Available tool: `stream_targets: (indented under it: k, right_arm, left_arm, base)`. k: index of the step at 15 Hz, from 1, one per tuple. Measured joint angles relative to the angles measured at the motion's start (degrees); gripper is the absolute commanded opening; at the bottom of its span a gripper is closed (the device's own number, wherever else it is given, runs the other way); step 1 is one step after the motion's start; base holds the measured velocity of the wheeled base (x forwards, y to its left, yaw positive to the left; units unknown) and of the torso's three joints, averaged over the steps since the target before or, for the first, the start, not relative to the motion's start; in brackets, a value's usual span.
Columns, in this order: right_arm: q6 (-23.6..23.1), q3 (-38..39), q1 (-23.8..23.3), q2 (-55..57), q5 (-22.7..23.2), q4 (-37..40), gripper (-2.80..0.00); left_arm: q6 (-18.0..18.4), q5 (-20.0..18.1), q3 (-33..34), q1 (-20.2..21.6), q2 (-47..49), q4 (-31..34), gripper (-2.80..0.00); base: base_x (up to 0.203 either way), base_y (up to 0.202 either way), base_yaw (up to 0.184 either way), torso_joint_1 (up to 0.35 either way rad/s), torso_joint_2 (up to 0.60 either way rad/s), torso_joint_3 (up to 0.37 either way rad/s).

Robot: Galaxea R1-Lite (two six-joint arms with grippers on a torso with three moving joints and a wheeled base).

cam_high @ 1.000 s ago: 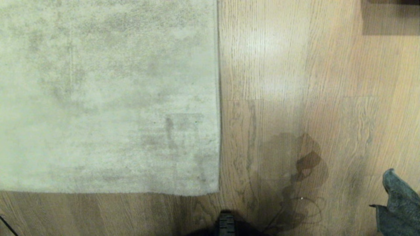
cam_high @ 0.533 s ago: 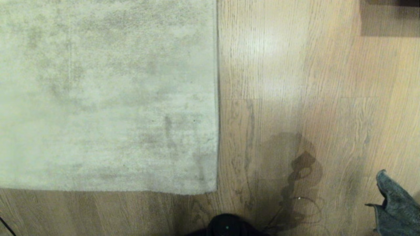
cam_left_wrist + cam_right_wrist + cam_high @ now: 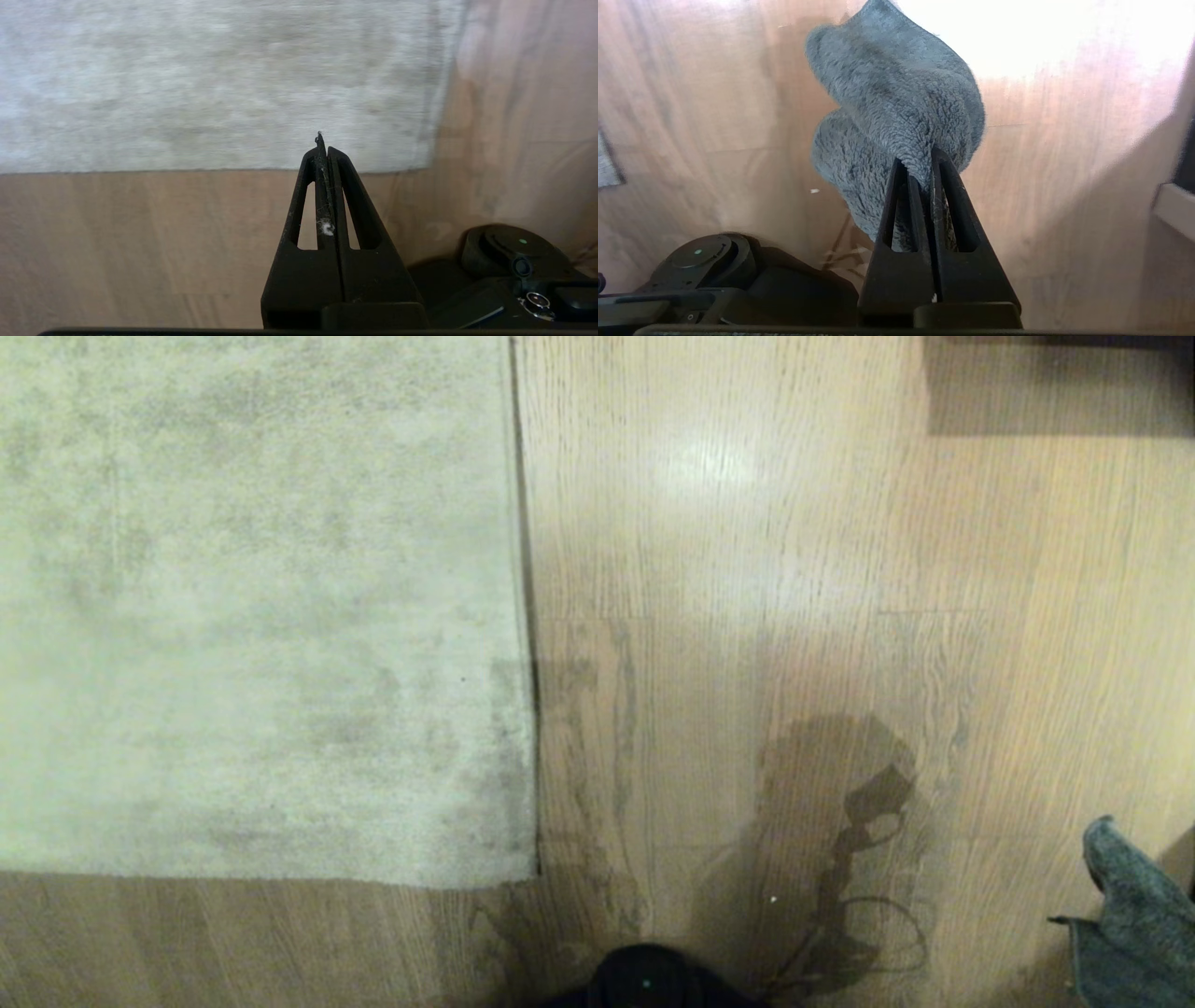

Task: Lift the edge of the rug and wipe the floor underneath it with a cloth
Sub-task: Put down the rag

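The cloth (image 3: 896,107) is cut off in the head view; the right gripper (image 3: 924,163) pinches it — it bunches beyond the tips. The left gripper (image 3: 323,145), closed and empty, points toward the rug edge (image 3: 210,169), flat on the floor (image 3: 747,569).

Left gripper (image 3: 324,151) hangs above floor level, fingers pressed flat together, nothing between them, a bit of white lint stuck on the inner seam. Right gripper (image 3: 930,170) hangs likewise, fingers pinched tight on the cloth (image 3: 896,107), which bunches past the tips. Robot base (image 3: 649,980) shows dark below.
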Motion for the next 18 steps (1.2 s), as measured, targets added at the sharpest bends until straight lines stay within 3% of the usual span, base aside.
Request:
stream_targets:
  k: [14,18]
  right_arm:
    - [-0.1,0.0,0.0,0.0,0.0,0.0,-2.8]
    - [-2.1,0.0,0.0,0.0,0.4,0.1,-2.8]
  left_arm:
    - [0.0,0.0,0.0,0.0,0.0,0.0,-2.8]
    - [0.0,0.0,0.0,0.0,0.0,0.0,-2.8]
  base:
    - [0.0,-0.005,0.0,0.0,0.0,0.0]
    - [0.0,0.0,0.0,0.0,0.0,0.0]
